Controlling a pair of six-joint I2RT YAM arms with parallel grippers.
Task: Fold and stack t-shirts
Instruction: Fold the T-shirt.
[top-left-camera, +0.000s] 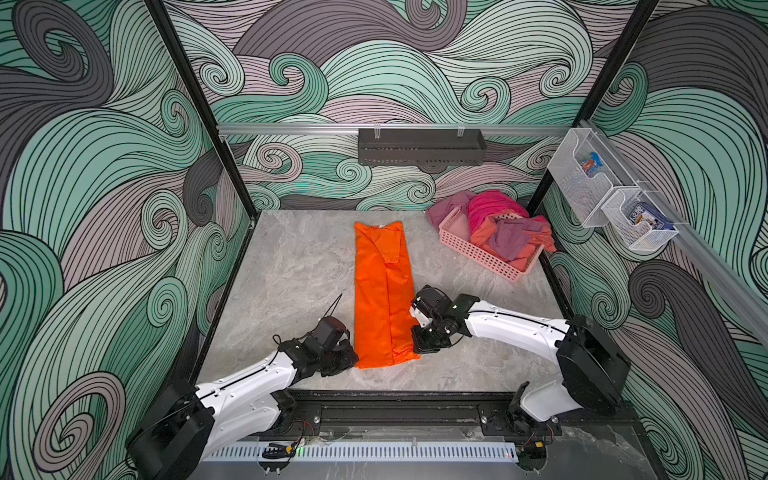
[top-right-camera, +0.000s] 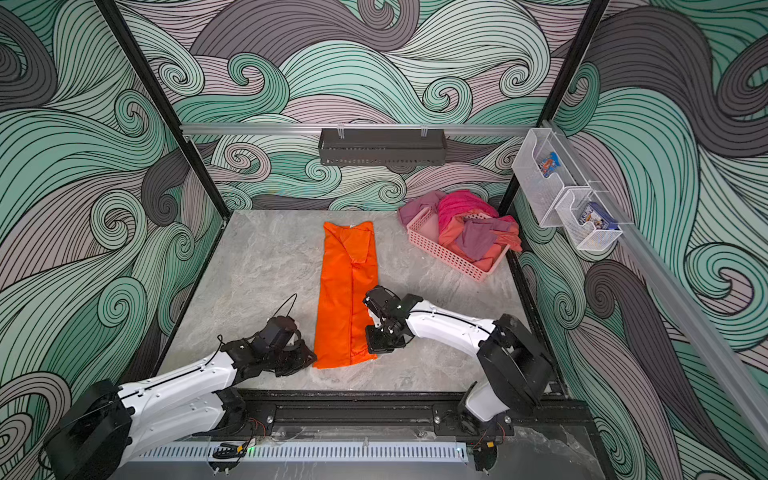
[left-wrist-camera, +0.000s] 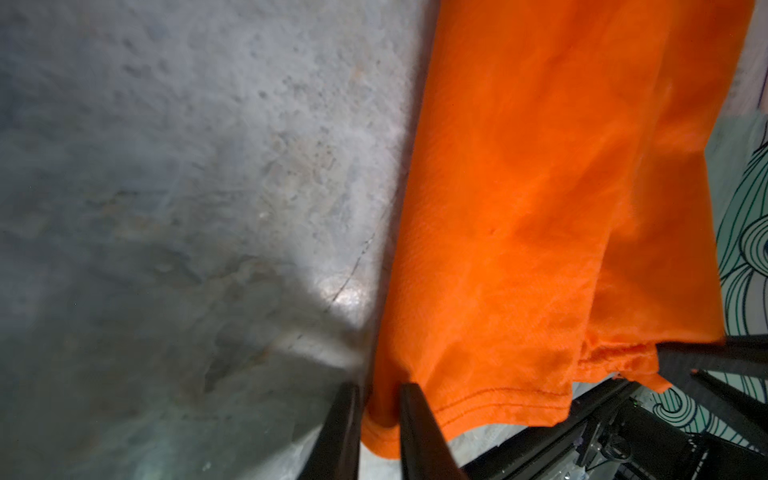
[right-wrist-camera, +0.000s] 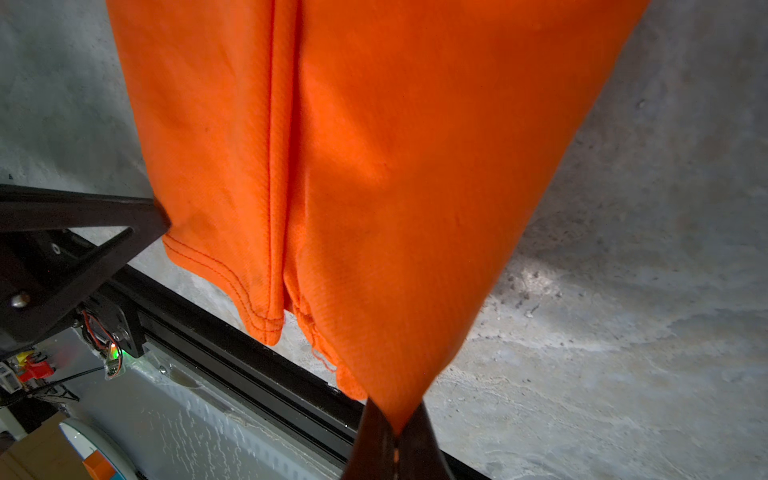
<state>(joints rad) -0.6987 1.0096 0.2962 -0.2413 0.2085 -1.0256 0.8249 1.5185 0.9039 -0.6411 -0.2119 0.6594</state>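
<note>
Right gripper is holding, and left gripper is closing on, the near hem of one orange t-shirt (top-left-camera: 384, 299). It is lying flat on the grey table (top-left-camera: 291, 270) as a long narrow strip, with both sides folded inward and meeting along a centre line. Left gripper (left-wrist-camera: 380, 386) is sitting at the t-shirt's left hem corner, jaws narrowed and the stitched edge filling the gap between them. Right gripper (right-wrist-camera: 395, 415) is pinching the t-shirt's right hem corner, jaws closed tight and drawing the cloth to a point. Loose threads are showing on the hem beside the centre line. Pink basket (top-left-camera: 478, 255), heaped with pink and purple clothes (top-left-camera: 507, 232), is standing near the t-shirt's collar end on its right side, not touching it. Bare table is lying open along the t-shirt's whole left edge.
</note>
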